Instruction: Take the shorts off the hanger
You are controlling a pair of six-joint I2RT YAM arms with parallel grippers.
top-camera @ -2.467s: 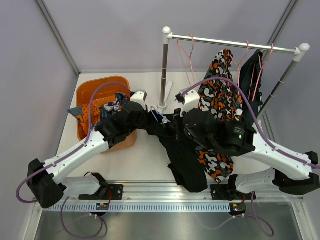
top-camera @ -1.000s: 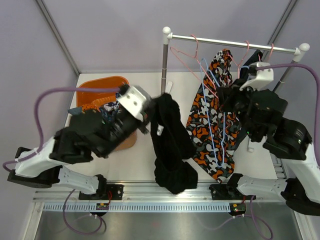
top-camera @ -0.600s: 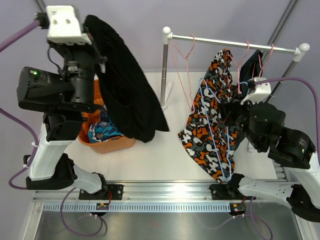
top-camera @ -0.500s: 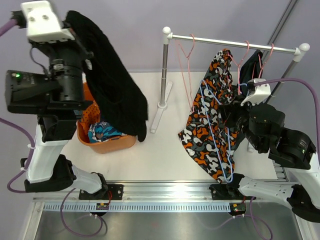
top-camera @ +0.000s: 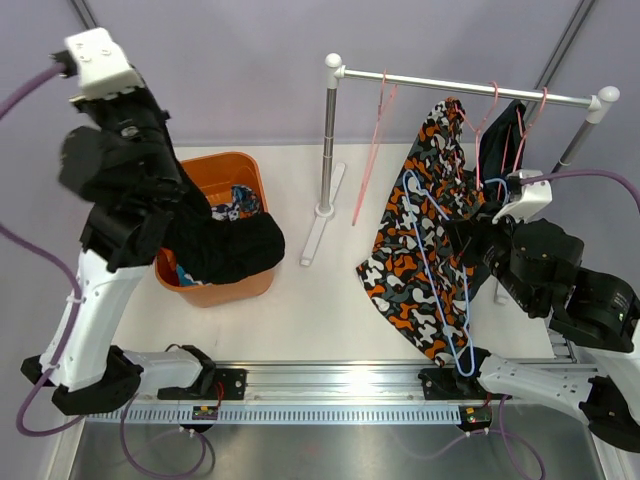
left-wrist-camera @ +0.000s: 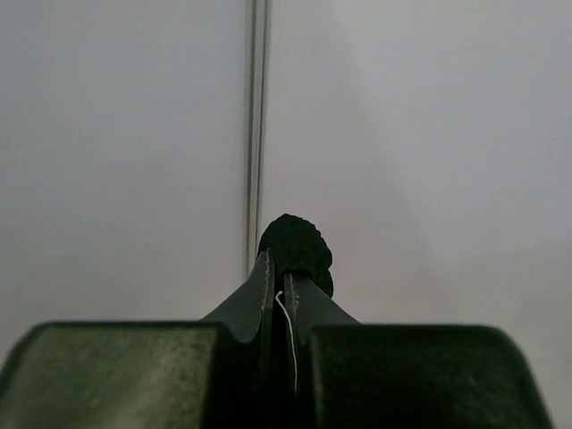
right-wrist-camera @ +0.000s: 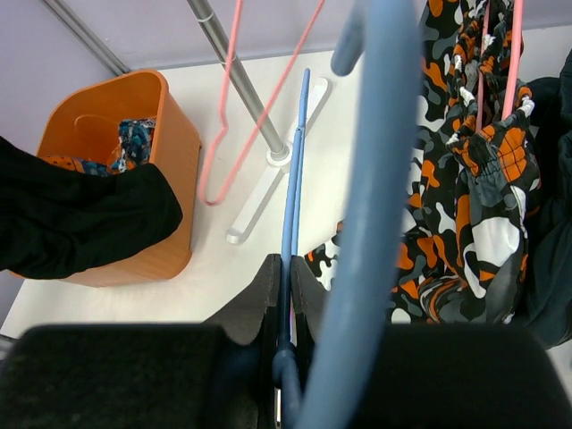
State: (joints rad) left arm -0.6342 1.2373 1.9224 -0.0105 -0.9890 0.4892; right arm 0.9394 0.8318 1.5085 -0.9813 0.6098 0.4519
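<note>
My left gripper [top-camera: 130, 108] [left-wrist-camera: 279, 279] is raised high at the back left and is shut on the plain black shorts [top-camera: 228, 250] [left-wrist-camera: 296, 247]. They hang down and lie over the orange basket [top-camera: 178, 180]. The teal-blue/orange shorts [top-camera: 236, 201] lie inside it. My right gripper [top-camera: 470, 240] [right-wrist-camera: 286, 273] is shut on a bare blue hanger [top-camera: 437, 255] [right-wrist-camera: 292, 170], held off the rail in front of the camouflage shorts [top-camera: 412, 262] [right-wrist-camera: 465, 179]. These hang from the rail [top-camera: 450, 86] on a pink hanger. The dark navy shorts [top-camera: 516, 140] hang behind them.
An empty pink hanger [top-camera: 372, 140] [right-wrist-camera: 225, 107] hangs at the rail's left end beside the upright post [top-camera: 329, 140]. The post's foot [top-camera: 318, 225] lies on the white table between basket and camouflage shorts. Walls close in behind and at both sides.
My left arm swung the black shorts from the table's middle up and left, over the basket. My right gripper drew the blue hanger back to the right, free of the shorts.
</note>
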